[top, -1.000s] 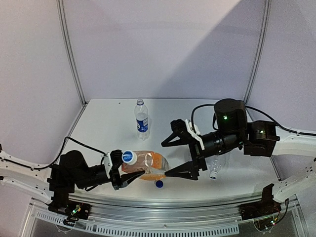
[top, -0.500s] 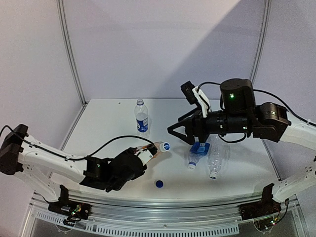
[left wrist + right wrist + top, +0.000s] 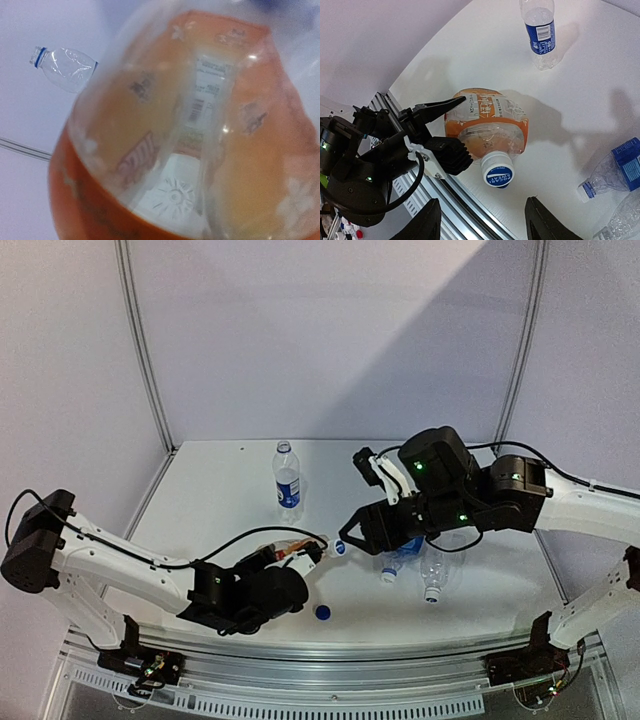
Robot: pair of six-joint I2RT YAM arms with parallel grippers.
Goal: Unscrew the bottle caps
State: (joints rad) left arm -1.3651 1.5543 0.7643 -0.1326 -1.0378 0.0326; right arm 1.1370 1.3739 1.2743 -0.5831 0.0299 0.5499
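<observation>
The squat orange-labelled bottle (image 3: 487, 122) hangs tilted over the table's front. My left gripper (image 3: 465, 127) is shut on its body, one finger on each side. In the left wrist view this bottle (image 3: 190, 140) fills the frame and hides the fingers. Its white cap with a blue top (image 3: 497, 172) points at my right gripper (image 3: 487, 220), which is open, a dark finger on each side of the cap and apart from it. From above, the cap (image 3: 338, 547) sits just off the right gripper (image 3: 345, 538). A loose blue cap (image 3: 322, 612) lies on the table.
A blue-labelled bottle (image 3: 287, 478) stands upright at the back. Two clear bottles lie at the right, one with a blue label (image 3: 400, 558) and one plain (image 3: 435, 575). The table's front rail (image 3: 330, 645) runs just below the held bottle.
My right gripper has swung left and down from above the lying bottles to the orange bottle's cap, its jaws narrowing. The left arm has lowered and turned the bottle.
</observation>
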